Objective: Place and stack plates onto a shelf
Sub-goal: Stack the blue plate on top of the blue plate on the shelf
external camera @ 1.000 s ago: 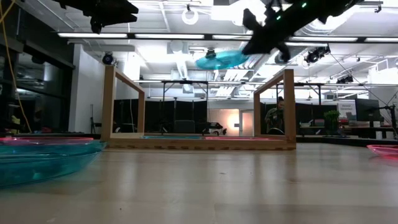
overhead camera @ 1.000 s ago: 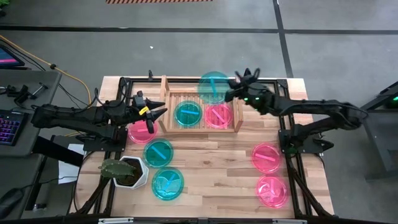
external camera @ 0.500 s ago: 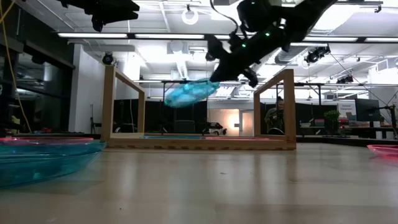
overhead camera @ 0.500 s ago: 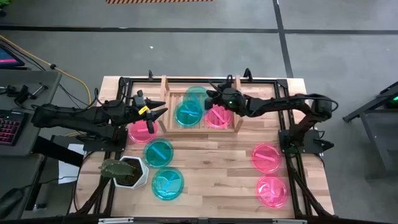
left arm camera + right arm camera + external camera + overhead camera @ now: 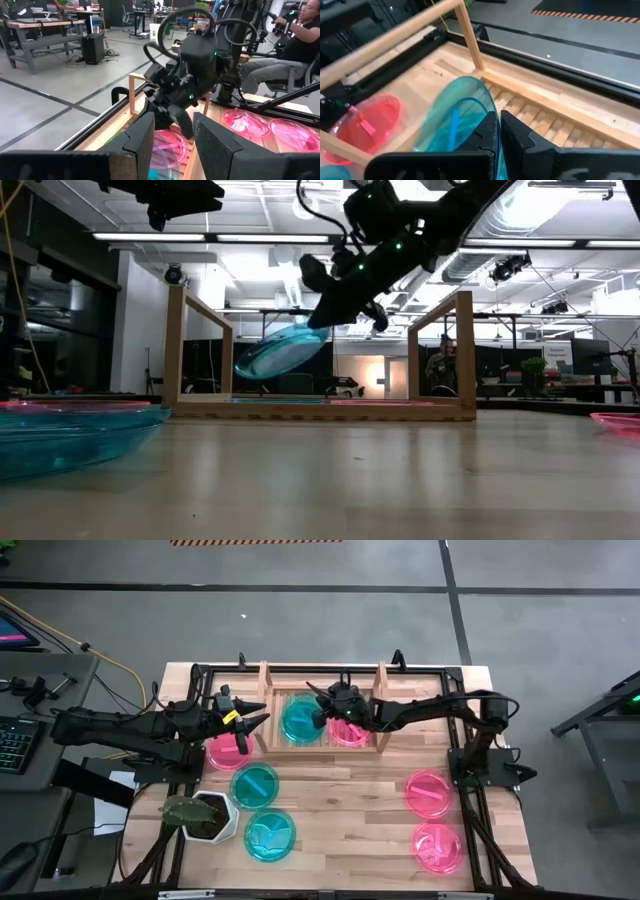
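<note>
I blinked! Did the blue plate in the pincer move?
Yes. The held plate went from the shelf's back rail, down and left over its slats.

High view: overhead, straight down, takes in the whole surface (image 5: 340, 810) and both arms. Low view: at surface height, looking level across into the room — the shelf (image 5: 440, 350) stands mid-distance. Left wrist view: faces across the shelf toward the right arm, a seated person (image 5: 295, 45) beyond. Right wrist view: very close, tilted down onto the shelf slats. All four views share the shelf.
</note>
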Motion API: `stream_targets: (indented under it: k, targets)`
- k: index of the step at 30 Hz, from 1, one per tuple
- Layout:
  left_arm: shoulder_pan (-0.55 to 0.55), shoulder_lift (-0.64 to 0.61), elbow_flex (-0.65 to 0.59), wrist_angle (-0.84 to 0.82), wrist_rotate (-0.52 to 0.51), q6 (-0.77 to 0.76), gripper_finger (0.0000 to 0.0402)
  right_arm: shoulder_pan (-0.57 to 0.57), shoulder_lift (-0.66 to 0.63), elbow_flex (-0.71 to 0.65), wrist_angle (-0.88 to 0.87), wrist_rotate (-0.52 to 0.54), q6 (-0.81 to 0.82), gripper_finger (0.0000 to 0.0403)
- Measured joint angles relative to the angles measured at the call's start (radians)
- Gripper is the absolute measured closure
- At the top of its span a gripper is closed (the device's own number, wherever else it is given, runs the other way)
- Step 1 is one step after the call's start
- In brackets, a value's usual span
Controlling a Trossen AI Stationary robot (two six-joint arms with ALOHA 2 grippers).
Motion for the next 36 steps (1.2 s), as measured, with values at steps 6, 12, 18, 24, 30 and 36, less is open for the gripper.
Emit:
stream_targets:
  k: [6, 12, 18, 24, 30, 36]
  targets:
    - [0.000, 0.000, 0.000, 0.000, 0.000, 0.000, 0.0275, -0.002, 0.040, 0.000, -0.004, 0.019, 0.015, 0.0403]
    - [0.000, 0.000, 0.000, 0.004, 0.000, 0.000, 0.0275, -0.002, 0.056, 0.000, 0.002, 0.058, 0.053, 0.0403]
    - [0.000, 0.000, 0.000, 0.004, 0.000, 0.000, 0.0275, -0.002, 0.056, 0.000, 0.000, 0.050, 0.054, 0.0402]
    - [0.000, 0.000, 0.000, 0.005, 0.000, 0.000, 0.0275, -0.008, 0.056, 0.000, 0.003, -0.004, 0.079, 0.0359]
    - [0.000, 0.000, 0.000, 0.014, 0.000, 0.012, 0.0275, -0.008, 0.056, 0.000, 0.004, -0.046, 0.053, 0.0274]
    - [0.000, 0.000, 0.000, 0.014, 0.000, 0.016, 0.0275, -0.008, 0.035, -0.002, -0.001, -0.045, -0.083, 0.0221]
